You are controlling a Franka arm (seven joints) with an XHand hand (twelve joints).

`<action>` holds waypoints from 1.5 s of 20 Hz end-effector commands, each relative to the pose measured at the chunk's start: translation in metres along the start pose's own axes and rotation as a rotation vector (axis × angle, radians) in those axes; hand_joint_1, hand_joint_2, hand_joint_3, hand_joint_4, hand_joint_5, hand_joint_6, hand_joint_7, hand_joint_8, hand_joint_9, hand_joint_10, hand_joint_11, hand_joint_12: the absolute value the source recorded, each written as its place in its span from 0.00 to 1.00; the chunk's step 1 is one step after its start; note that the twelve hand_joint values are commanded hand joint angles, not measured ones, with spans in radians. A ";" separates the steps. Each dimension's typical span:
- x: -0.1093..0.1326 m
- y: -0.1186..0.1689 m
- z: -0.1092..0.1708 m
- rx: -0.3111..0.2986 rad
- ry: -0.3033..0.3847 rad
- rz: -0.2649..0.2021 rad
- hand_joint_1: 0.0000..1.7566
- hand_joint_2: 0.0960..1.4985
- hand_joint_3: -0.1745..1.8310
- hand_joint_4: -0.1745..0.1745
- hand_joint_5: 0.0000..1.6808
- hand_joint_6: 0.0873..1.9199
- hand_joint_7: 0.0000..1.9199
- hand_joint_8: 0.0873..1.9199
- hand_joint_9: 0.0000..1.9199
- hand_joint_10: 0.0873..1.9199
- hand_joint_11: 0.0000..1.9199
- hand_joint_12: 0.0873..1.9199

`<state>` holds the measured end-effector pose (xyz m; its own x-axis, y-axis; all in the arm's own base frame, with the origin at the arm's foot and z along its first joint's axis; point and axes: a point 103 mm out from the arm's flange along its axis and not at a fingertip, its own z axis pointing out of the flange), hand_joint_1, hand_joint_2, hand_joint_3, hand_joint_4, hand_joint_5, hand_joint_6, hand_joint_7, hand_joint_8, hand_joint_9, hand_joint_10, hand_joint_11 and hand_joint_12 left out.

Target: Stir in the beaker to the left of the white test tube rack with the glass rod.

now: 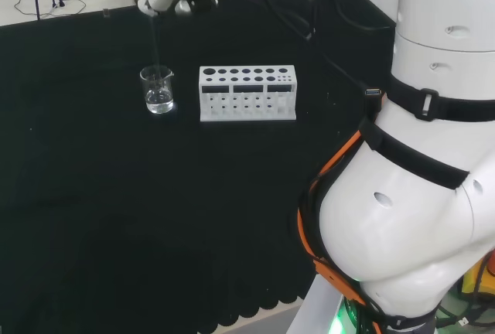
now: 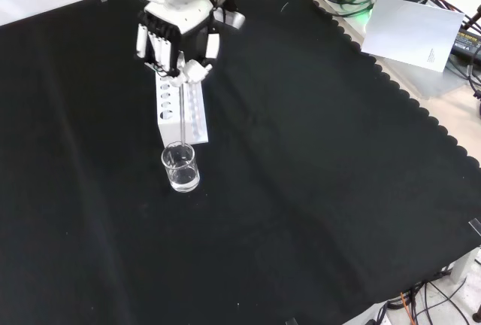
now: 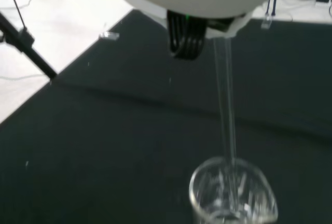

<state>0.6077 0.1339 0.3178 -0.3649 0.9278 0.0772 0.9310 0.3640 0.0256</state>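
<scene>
The hand (image 2: 176,43), black-fingered with white shells, hangs above the bench with its fingers curled round the top of a thin clear glass rod (image 2: 183,114). The rod runs straight down from the grip, and in the wrist view its lower end stands inside the mouth of the beaker (image 2: 181,168). The beaker is a small cylinder of clear glass with a pouring lip, upright on the black cloth (image 2: 316,174), and a shallow layer of clear liquid shows at its bottom in the head view.

Just beside the beaker stands the white test tube rack (image 1: 247,93), a long boxy block with rows of round holes in its top and small openings along its side. In the head view the beaker is to the left of the rack, a narrow gap apart. In the front view the beaker sits nearer the camera, just off the rack's near end. The cloth is matte, with a scalloped edge.
</scene>
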 end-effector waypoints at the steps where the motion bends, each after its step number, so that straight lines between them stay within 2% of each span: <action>1: -0.021 -0.003 0.042 0.018 0.012 -0.007 0.76 0.35 0.47 0.00 0.75 0.21 0.72 0.38 0.85 0.38 0.55 0.44; 5: -0.025 0.007 0.054 0.049 0.027 -0.009 0.76 0.35 0.47 0.00 0.75 0.21 0.72 0.38 0.85 0.38 0.55 0.44; 7: -0.022 0.008 0.058 0.060 0.031 -0.027 0.76 0.35 0.47 0.00 0.75 0.21 0.72 0.38 0.85 0.38 0.55 0.44; 12: -0.021 0.004 0.053 0.079 0.030 -0.053 0.76 0.35 0.47 0.00 0.75 0.21 0.72 0.38 0.85 0.38 0.55 0.44; 20: 0.015 0.013 0.054 0.089 0.037 -0.101 0.76 0.35 0.47 0.00 0.75 0.22 0.72 0.38 0.86 0.38 0.55 0.44; 23: 0.021 0.017 0.054 0.084 0.056 -0.120 0.76 0.35 0.47 0.00 0.75 0.22 0.72 0.38 0.86 0.38 0.55 0.44; 25: 0.016 0.021 0.054 0.067 0.073 -0.097 0.76 0.35 0.47 0.00 0.75 0.22 0.72 0.38 0.85 0.38 0.55 0.44; 30: -0.010 0.017 0.044 0.073 0.029 -0.065 0.76 0.35 0.47 0.00 0.75 0.21 0.72 0.38 0.85 0.38 0.55 0.44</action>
<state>0.6233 0.1514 0.2698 -0.4441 0.8868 0.1278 0.8917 0.4514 -0.0337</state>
